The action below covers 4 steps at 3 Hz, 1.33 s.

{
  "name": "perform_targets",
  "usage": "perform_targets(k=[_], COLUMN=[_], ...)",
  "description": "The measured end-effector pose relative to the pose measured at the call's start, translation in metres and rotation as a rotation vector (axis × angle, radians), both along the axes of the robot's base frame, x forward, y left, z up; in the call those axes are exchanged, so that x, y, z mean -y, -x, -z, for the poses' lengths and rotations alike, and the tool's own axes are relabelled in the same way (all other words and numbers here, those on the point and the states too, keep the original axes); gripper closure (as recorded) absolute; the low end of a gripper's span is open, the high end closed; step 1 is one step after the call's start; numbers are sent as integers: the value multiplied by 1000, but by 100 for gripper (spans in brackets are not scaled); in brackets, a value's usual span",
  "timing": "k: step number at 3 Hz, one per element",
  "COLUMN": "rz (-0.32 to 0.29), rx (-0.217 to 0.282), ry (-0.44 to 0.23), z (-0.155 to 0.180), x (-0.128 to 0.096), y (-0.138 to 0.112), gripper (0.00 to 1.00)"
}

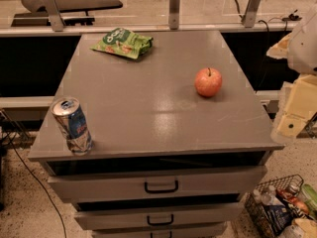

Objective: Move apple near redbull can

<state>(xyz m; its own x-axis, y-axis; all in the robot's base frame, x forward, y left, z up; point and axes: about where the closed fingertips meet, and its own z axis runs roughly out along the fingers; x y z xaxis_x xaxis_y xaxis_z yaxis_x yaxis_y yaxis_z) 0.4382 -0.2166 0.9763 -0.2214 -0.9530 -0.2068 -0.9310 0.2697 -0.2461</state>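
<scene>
On the right half of the grey surface [148, 108], the apple [208, 82] rests with its stem up. The redbull can [72, 125] stands at the front-left corner, well apart from the apple. A green snack bag [123, 42] lies flat near the rear edge. What appears to be the end effector [292, 123] hangs beyond the right edge, touching nothing; it is open.

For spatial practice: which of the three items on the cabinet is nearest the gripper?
The apple, right of centre: the gripper hangs right of the cabinet; redbull can and green bag sit further left.
</scene>
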Motion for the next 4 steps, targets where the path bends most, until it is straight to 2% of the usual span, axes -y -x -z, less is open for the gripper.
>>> perform_targets(k=[1, 2, 4], rz=[0, 14, 56], rx=[0, 48, 229], ry=[0, -24, -143], z=[0, 8, 47], x=[0, 5, 25], y=[0, -18, -116], gripper=[0, 0, 0])
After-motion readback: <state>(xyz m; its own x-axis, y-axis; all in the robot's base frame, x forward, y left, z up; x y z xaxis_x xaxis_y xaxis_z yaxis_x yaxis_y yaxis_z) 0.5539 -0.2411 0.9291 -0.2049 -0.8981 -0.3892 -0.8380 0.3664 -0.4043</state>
